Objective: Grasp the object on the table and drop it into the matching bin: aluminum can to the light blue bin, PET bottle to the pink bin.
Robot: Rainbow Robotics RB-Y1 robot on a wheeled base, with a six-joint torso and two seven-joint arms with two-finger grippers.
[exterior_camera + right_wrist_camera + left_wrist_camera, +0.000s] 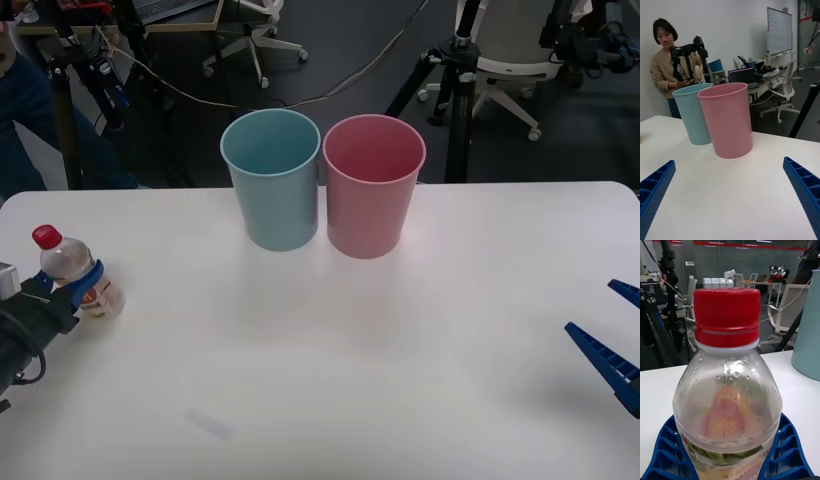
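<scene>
White table (330, 390) runs wide, far edge just behind the two bins, rounded corners at far left and far right; big bare stretch across the middle and near side, lots of room between my two arms. Light blue bin (272, 180) and pink bin (372, 185) stand upright side by side at far centre, touching or nearly so, blue on my left, pink on my right, both mouths open upward. PET bottle (72, 272) sits at the far left of the table, close to the left edge, red cap (726, 317) up, leaning slightly, well apart from the bins. My left gripper (62, 297) is on it: blue ribbed fingers (784, 450) wrap the middle of the body on both sides, closed against the label area, cap and shoulder clear above them. The bottle base is touching the table, not lifted. From my left wrist the blue bin's wall (808, 326) shows off to the side beyond the bottle. My right gripper (620, 335) is raised at the right edge of the table, fingers (655, 187) spread wide apart, nothing between them, pink bin (728, 120) ahead of it with bare tabletop between.
</scene>
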